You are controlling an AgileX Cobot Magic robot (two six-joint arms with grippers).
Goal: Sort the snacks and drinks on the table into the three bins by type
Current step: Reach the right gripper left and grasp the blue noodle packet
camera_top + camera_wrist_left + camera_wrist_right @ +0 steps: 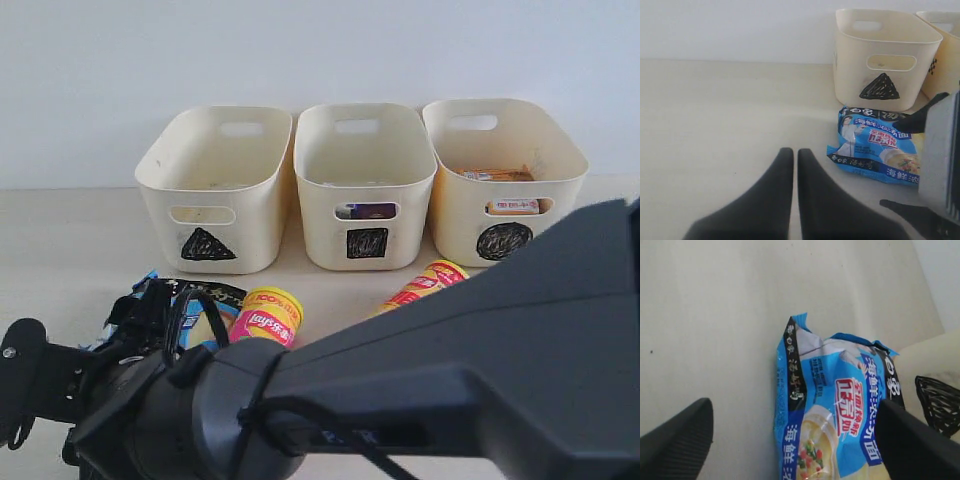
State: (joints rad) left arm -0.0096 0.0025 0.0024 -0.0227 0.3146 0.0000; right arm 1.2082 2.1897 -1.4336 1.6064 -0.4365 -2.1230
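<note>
Well, my right pincer [795,410] gapes astride the blue-white packet [835,405], flat on the worktop [715,315] near the triangle bin [850,80]; slick film could slip as I close. My left pincer [795,150] sits together, empty.

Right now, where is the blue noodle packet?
The blue packet lies on the table, left side of the exterior view, just in front of the triangle bin, beside the pink tube.
</note>
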